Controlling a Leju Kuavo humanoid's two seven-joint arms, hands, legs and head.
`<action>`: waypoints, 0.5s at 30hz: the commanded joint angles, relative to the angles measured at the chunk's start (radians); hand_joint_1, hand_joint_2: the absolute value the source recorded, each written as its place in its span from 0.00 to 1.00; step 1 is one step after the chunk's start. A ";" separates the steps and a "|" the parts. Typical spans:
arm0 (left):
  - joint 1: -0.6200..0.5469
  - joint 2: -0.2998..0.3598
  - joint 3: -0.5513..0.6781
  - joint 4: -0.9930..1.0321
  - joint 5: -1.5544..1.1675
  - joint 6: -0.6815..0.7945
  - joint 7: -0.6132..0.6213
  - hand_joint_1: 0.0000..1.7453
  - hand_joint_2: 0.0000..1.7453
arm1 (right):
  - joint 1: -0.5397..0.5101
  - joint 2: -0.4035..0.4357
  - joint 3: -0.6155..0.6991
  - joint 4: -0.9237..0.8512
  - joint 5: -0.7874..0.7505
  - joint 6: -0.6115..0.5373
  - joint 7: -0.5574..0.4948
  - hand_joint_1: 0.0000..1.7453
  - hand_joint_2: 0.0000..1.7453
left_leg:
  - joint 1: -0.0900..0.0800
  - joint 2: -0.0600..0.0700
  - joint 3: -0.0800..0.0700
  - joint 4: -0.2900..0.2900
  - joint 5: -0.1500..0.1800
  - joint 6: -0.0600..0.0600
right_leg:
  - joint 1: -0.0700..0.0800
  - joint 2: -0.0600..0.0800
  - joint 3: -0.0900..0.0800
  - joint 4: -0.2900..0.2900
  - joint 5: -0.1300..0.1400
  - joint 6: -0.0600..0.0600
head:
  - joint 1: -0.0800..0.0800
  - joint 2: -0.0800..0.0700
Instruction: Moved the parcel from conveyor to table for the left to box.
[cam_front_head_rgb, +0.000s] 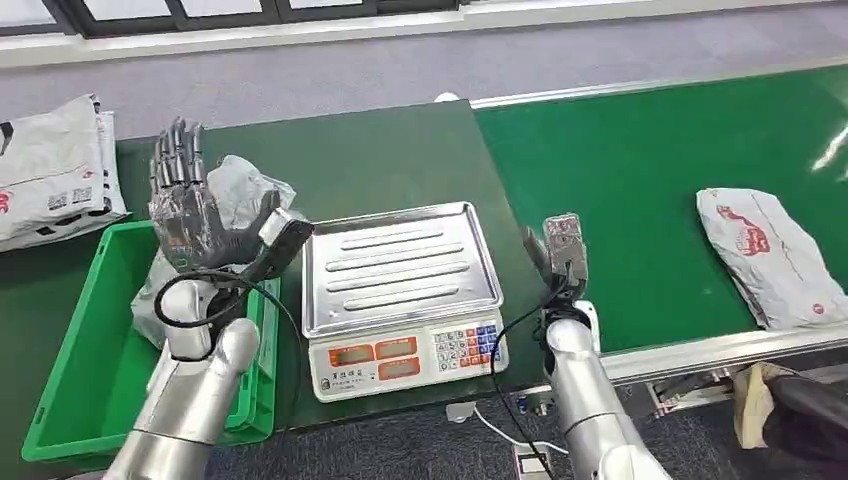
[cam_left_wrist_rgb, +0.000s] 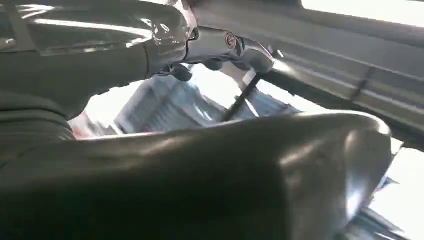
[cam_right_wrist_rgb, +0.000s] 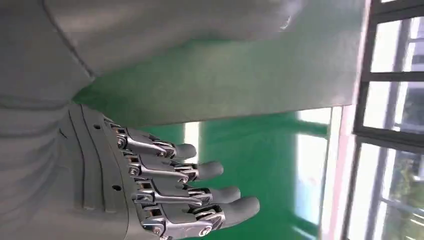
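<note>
One parcel (cam_front_head_rgb: 768, 255) lies on the conveyor (cam_front_head_rgb: 640, 190), far right of the right hand (cam_front_head_rgb: 562, 245). Both hands hold nothing, fingers spread, the left hand (cam_front_head_rgb: 190, 205) above the bin (cam_front_head_rgb: 70, 330). Reaching seems the step; next, the right hand must grip it.

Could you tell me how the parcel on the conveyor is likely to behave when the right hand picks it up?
The parcel looks like a wrinkled poly mailer lying flat, so it will probably flop and sag. Its glossy film may slip between fingers. It seems thin, so likely light.
</note>
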 joint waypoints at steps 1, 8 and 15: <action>-0.158 -0.144 0.139 0.407 0.767 -0.365 -0.352 0.00 0.00 | -0.161 -0.016 0.125 0.098 -0.010 0.013 0.012 0.00 1.00 | 0.000 0.000 0.000 0.001 0.000 0.001 | 0.000 0.000 0.001 0.000 0.000 0.000 | 0.000 0.000; -0.181 -0.129 0.121 0.631 0.962 -0.596 -0.435 0.00 1.00 | -0.378 0.043 0.208 0.429 -0.085 0.025 -0.049 0.00 1.00 | 0.000 0.006 0.003 0.000 -0.001 0.000 | 0.000 0.007 0.001 -0.001 0.003 0.000 | 0.000 0.000; -0.188 -0.129 0.119 0.624 0.966 -0.597 -0.428 0.00 1.00 | -0.374 0.036 0.214 0.429 -0.094 0.026 -0.056 0.00 1.00 | 0.000 0.000 0.001 0.000 0.001 0.000 | 0.001 0.001 0.001 0.000 0.001 -0.001 | 0.000 0.000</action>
